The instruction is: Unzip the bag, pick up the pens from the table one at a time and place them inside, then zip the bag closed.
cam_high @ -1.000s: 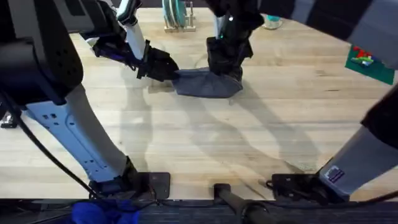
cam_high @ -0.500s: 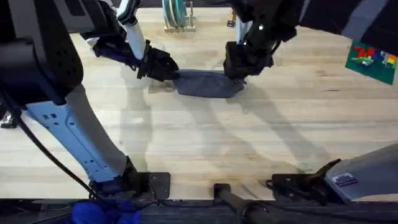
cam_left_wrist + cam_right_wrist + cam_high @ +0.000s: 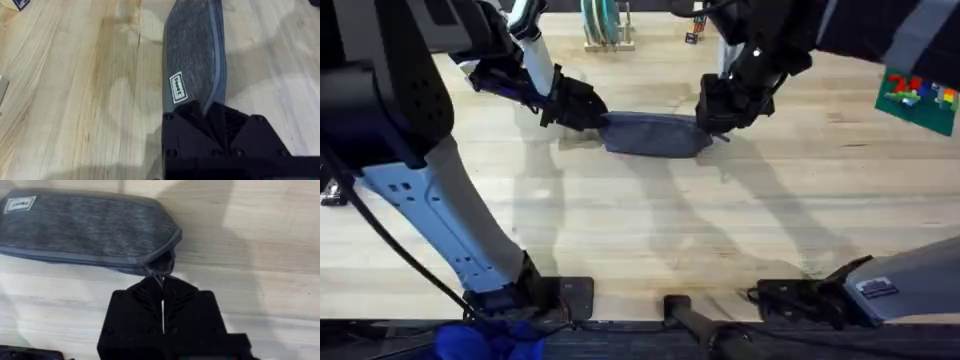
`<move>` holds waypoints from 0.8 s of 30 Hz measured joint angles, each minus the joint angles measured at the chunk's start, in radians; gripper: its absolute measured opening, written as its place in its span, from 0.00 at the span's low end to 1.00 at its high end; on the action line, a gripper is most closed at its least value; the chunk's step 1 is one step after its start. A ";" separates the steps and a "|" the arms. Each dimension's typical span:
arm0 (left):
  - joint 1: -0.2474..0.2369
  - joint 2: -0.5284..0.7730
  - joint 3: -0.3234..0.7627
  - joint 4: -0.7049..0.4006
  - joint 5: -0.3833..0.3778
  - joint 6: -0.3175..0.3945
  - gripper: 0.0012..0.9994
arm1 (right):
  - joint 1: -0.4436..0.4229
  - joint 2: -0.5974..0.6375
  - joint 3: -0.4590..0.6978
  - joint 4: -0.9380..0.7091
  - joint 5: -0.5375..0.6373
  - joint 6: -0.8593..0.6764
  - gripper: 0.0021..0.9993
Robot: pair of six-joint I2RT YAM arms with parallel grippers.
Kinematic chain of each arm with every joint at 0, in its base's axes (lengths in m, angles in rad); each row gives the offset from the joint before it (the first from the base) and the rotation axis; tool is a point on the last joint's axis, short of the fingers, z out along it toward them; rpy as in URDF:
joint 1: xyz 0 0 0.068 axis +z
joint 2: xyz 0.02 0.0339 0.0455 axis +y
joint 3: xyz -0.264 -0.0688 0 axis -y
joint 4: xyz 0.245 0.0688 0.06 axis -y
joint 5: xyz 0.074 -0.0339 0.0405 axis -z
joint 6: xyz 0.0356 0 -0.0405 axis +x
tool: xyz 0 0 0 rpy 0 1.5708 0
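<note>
The blue-grey bag lies lengthwise on the light-wood table, a small white label on its side. My left gripper is shut on the bag's left end, the fabric pinched between its black fingers. My right gripper is at the bag's right end, shut on the small metal zipper pull. The zipper seam looks closed along the bag. The pens are out of view.
A wooden rack with teal discs stands at the table's back edge, with small objects beside it. A green board with coloured bricks lies at the far right. Bare wood stretches in front of the bag.
My right gripper has slid rightward along the top of the bag, from its middle to its right end. The left gripper and the bag's left end have stayed put.
</note>
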 joint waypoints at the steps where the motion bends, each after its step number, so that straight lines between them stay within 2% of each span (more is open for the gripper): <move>1: 0.000 0.000 0.000 0.000 0.000 0.000 0.04 | -0.006 -0.001 -0.003 0.002 -0.002 0.000 0.03; 10: -0.010 0.000 0.000 0.004 0.006 0.000 0.04 | -0.049 -0.059 -0.035 0.015 -0.029 -0.004 0.03; 24: -0.015 0.000 0.000 0.003 0.008 0.000 0.04 | -0.160 -0.122 -0.222 0.130 -0.119 -0.005 0.03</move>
